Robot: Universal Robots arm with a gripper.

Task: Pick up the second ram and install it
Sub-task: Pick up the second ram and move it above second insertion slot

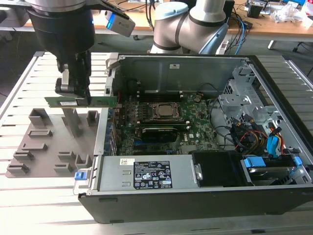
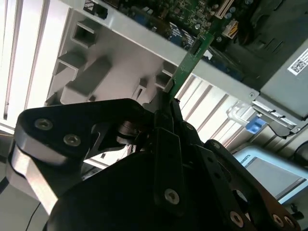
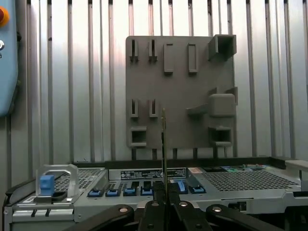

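Claw (image 1: 77, 94) is closed tight on the second ram (image 1: 105, 101). It pinches the stick near its middle, and both ends stick out past the fingers. The stick is held level, long edge down, hanging clear of what lies under it.

In the second wrist view the fingers (image 2: 163, 120) meet on the second ram (image 2: 190, 62), which runs out from the claw toward the case edge. In the first wrist view the stick (image 3: 164, 139) shows edge-on as a thin line rising from between the closed fingers.

Directly under the claw is the grey slotted holder tray (image 1: 49, 147), flat on the slatted metal table (image 1: 24, 88). One upright post of the tray stands just below the stick, and the stick overlaps its top in the exterior view.

Off the claw on the exterior view's right is the open computer case (image 1: 195, 210), with one end of the stick close to its near wall. Farther in from the claw lies the motherboard (image 1: 198, 122) with the processor socket (image 1: 166, 111). The power supply (image 1: 146, 174) sits along the case side.
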